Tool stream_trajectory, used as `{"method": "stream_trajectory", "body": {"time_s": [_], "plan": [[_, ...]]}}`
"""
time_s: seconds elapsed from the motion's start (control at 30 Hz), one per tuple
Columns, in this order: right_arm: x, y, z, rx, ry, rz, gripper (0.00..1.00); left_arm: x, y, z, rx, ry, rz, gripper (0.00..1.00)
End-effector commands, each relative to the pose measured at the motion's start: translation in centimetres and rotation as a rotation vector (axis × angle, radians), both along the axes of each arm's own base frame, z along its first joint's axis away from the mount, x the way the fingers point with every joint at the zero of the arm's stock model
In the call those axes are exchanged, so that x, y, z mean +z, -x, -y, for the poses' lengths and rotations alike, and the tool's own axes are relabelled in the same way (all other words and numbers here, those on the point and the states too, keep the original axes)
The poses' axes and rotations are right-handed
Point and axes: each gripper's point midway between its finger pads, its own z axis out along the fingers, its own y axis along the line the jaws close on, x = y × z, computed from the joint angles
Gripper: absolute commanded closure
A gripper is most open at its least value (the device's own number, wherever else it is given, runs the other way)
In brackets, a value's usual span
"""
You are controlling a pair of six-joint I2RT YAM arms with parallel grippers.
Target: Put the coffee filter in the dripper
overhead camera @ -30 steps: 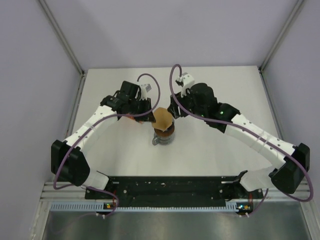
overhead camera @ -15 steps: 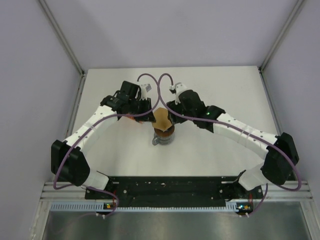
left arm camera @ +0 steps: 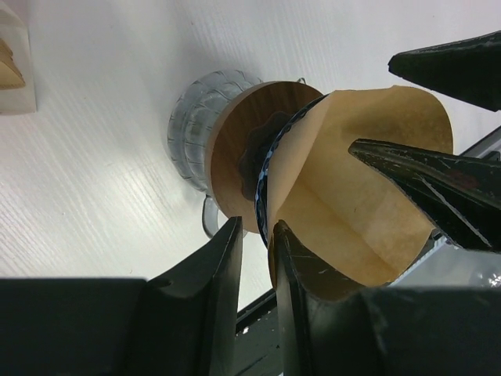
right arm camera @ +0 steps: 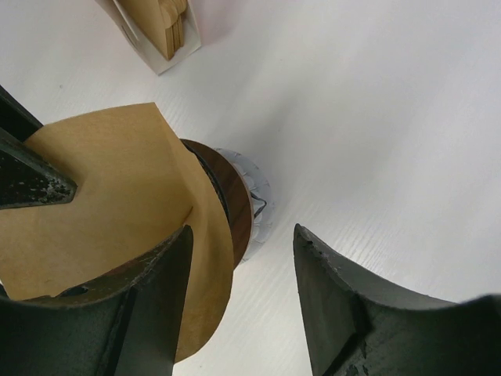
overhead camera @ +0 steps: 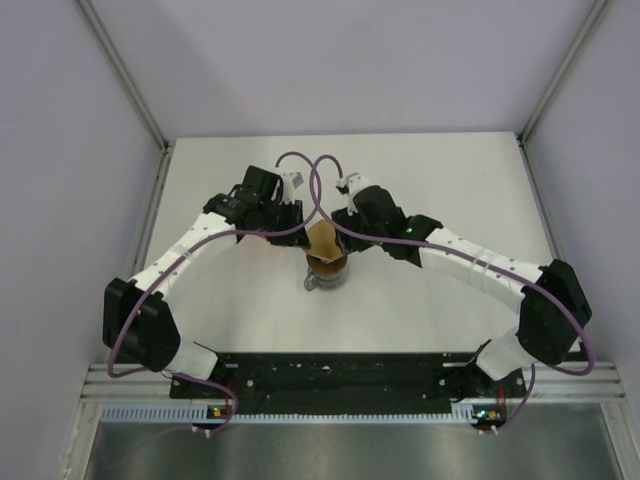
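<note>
Coffee filter (left arm camera: pixel 368 180) stands part-seated in the dripper (left arm camera: pixel 268 160) atop the glass jug (left arm camera: pixel 192 133), mid-tabletop (overhead camera: pixel 450 175). Left claw (left arm camera: pixel 256 229), narrow, straddles the dripper rim, probably to steady it; grip cannot be confirmed. Right claw (right arm camera: pixel 244 232), wide, holds nothing; one finger apparently presses paper inward.

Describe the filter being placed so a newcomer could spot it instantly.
At the centre of the table stands a glass jug topped by a brown ring. In the blue-rimmed dripper on that ring sits the filter: one tan paper sheet, opened into a fan, unlike the stacked filters in the white pack off to one side.
</note>
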Motion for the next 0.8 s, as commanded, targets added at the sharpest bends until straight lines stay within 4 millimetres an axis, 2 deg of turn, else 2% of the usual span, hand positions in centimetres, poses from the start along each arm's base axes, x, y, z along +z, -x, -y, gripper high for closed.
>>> {"method": "stream_trajectory", "body": {"time_s": [0.0, 0.3, 0.63, 0.77], "plan": [[-0.3, 0.1, -0.9, 0.030, -0.023, 0.018, 0.46, 0.2, -0.9, 0.0, -0.012, -0.013, 0.064, 0.71], [-1.3, -0.4, -2.0, 0.078, -0.013, 0.021, 0.46, 0.2, -1.1, -0.1, -0.027, -0.040, 0.094, 0.69], [-2.7, -0.9, -1.4, 0.063, 0.039, 0.012, 0.48, -0.8, -2.0, -1.1, -0.027, -0.112, 0.142, 0.69], [-2.8, -1.2, -1.1, 0.051, 0.046, 0.010, 0.53, -0.3, -2.5, -1.4, -0.029, -0.129, 0.180, 0.68]]}}
